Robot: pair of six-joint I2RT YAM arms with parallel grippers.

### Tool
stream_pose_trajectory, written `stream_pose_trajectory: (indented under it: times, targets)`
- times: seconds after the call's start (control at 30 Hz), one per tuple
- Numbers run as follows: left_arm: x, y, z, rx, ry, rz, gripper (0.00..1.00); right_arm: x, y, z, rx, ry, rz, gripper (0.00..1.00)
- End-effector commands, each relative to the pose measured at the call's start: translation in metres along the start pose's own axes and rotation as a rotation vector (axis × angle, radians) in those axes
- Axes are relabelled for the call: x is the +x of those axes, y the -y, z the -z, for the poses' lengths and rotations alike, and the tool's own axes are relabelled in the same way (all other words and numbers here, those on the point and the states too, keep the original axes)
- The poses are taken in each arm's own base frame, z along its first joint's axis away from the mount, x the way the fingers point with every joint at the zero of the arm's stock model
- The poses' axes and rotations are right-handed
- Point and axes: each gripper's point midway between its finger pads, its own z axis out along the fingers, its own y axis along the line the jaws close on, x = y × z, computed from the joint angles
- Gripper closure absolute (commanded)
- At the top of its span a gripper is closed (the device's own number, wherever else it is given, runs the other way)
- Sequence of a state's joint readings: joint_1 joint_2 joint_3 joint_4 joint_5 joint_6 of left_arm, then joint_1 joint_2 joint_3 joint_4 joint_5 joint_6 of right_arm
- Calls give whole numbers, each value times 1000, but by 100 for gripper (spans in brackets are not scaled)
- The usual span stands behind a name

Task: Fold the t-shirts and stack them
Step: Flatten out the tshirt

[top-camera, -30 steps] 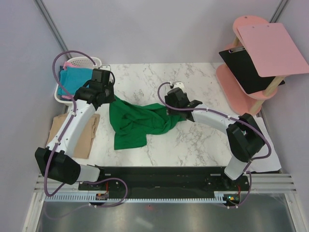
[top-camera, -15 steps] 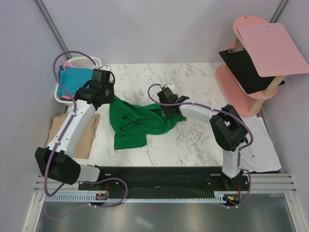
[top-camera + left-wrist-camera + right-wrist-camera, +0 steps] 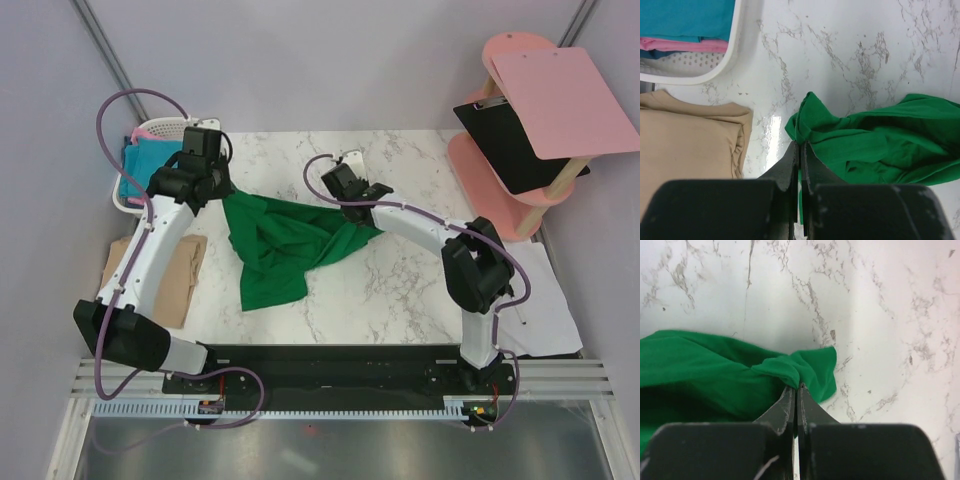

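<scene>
A bright green t-shirt (image 3: 285, 245) lies crumpled in the middle of the marble table (image 3: 400, 290), drawn out between both arms. My left gripper (image 3: 222, 197) is shut on its upper left corner, and the left wrist view shows a thin green edge (image 3: 805, 120) pinched between the jaws of the left gripper (image 3: 801, 146). My right gripper (image 3: 352, 211) is shut on a bunched fold near the shirt's right corner (image 3: 810, 367), seen at the tips of the right gripper (image 3: 797, 386). A folded tan t-shirt (image 3: 178, 282) rests at the table's left edge. Teal (image 3: 685, 17) and pink (image 3: 690, 45) t-shirts sit in the basket.
The white plastic basket (image 3: 170, 128) stands at the back left corner. A pink stand (image 3: 495, 165) with a black clipboard (image 3: 510, 140) and a pink board (image 3: 565, 100) is at the right. A white paper sheet (image 3: 548, 300) lies by the right arm's base.
My right gripper went from open to shut on the green t-shirt's right side and shifted back. The left gripper moved slightly back, drawing the shirt's top edge out.
</scene>
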State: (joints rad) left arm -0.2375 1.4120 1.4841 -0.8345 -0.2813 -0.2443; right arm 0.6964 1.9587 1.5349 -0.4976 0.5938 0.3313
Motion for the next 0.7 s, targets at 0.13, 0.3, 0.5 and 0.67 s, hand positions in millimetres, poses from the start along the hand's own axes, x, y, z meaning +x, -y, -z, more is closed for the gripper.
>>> stream_pose_trajectory:
  times: [0.13,0.3,0.5,0.67]
  targets:
    - [-15,-15,12,-42,47,12,98,-46,75,94,27,298,-246,100]
    - [19,-20,2,-63,-23,30,98,37,125,138,-12,305,-596,100]
    - [41,-25,-2,-89,-77,48,98,148,96,149,-213,-24,-685,87]
    - [37,-26,11,-78,-74,59,98,158,98,171,-311,-12,-670,7]
